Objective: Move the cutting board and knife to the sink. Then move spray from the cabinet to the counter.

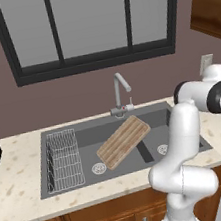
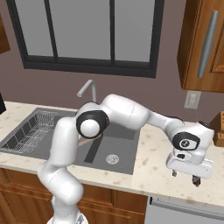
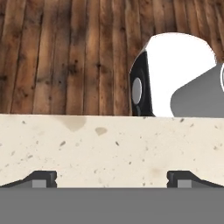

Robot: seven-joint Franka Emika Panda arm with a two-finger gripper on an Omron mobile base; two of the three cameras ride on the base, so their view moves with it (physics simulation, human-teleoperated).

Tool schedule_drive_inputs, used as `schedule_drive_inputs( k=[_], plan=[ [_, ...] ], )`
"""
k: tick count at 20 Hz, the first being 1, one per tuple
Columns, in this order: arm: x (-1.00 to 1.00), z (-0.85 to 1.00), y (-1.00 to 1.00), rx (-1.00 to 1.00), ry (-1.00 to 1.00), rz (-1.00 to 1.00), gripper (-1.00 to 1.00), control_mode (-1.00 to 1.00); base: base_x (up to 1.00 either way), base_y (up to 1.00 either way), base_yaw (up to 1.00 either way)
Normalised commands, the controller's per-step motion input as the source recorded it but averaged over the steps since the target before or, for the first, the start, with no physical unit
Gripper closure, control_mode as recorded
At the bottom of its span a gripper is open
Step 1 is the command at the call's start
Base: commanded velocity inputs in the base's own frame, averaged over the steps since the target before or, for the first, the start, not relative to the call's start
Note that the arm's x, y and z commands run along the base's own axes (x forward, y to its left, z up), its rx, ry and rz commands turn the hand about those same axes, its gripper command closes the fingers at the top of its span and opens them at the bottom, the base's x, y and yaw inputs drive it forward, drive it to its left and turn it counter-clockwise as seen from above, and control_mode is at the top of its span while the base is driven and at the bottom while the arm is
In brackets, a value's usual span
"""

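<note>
The cutting board [image 1: 123,141] lies tilted in the sink [image 1: 152,120], leaning across the divider between the two basins; a sliver of it [image 2: 84,142] shows behind my arm. My gripper [image 2: 185,177] hangs open and empty over the front edge of the counter [image 2: 153,164], right of the sink [image 2: 120,146]. In the hand view the fingertips [image 3: 41,179] stand wide apart over the counter [image 3: 109,144], with the wood floor beyond its edge. The cabinet [image 2: 194,48] on the upper right is closed, its bar handle [image 2: 208,43] vertical. The knife and the spray are out of view.
A wire rack [image 1: 65,160] takes up the left end of the left basin and the faucet [image 1: 120,88] stands behind the sink. A wall outlet [image 2: 191,99] and a brown box [image 2: 218,129] are at the right. A grey appliance front [image 2: 183,212] sits below the gripper.
</note>
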Motion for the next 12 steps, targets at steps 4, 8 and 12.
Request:
schedule_drive_inputs(
  k=[4, 8, 12],
  plan=[
    [0.00, -0.20, 0.00, -0.01, -0.05, -0.05, -1.00, -1.00, 0.00, 0.00, 0.00],
    [0.00, -0.01, 0.00, 0.00, -0.09, -0.03, -1.00, -1.00, 0.00, 0.00, 0.00],
    [0.00, 0.02, -0.02, -0.06, -0.10, -0.01, -1.00, -1.00, 0.00, 0.00, 0.00]
  ],
)
